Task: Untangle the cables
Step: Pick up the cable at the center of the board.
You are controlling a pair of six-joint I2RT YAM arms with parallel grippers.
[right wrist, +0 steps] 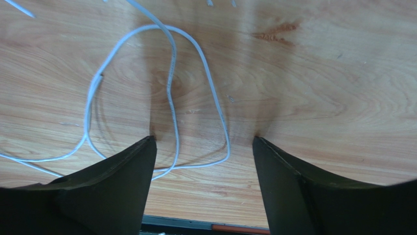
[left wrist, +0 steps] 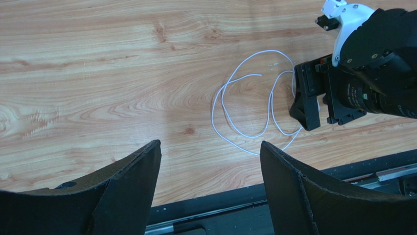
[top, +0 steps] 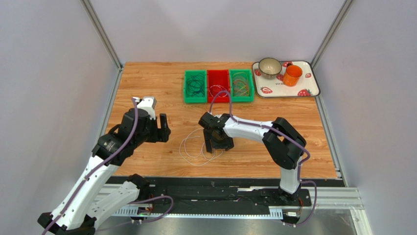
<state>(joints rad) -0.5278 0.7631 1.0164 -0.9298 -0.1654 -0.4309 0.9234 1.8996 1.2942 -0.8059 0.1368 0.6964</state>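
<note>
White cable, thin, loose overlapping loops

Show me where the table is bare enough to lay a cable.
Free: far-left corner beside the left green bin; right side between the tray and the right arm's elbow. Crowded: near centre, where the white cable lies under the right gripper.

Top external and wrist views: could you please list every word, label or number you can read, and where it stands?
"stra…": on the strawberry tray, only the start legible.
Small white print on the right arm's camera lens: too blurred to read.
Nothing else legible.
</note>
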